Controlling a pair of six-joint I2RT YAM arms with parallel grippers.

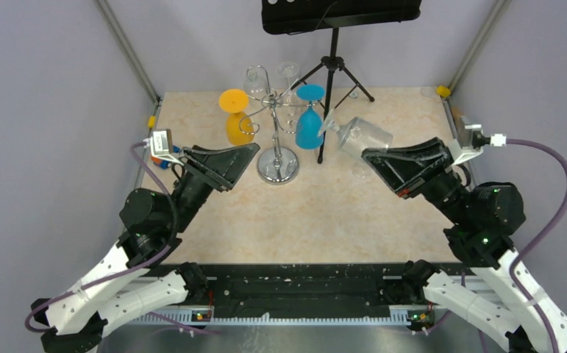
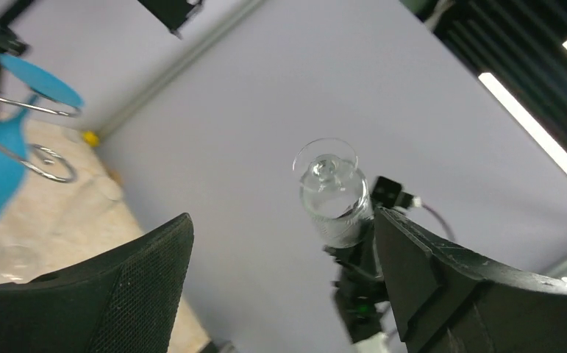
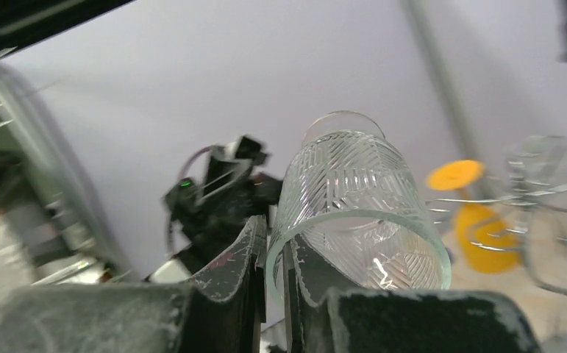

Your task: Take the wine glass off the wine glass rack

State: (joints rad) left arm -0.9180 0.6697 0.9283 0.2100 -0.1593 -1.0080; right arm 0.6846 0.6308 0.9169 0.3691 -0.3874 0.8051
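Note:
The chrome wine glass rack (image 1: 278,163) stands at the table's back middle, with an orange glass (image 1: 237,118) and a blue glass (image 1: 309,121) hanging upside down on its hooks. My right gripper (image 1: 372,156) is shut on the rim of a clear patterned wine glass (image 1: 365,136), one finger inside the bowl and one outside. It holds the glass tilted in the air to the right of the rack, clear of the hooks. The right wrist view shows the glass (image 3: 354,198) in the gripper (image 3: 276,246). My left gripper (image 1: 247,156) is open and empty, just left of the rack's base.
A black tripod stand (image 1: 332,66) stands behind and right of the rack, one leg close to the blue glass. Two more clear glasses (image 1: 257,77) hang at the rack's back. Grey walls enclose the table on three sides.

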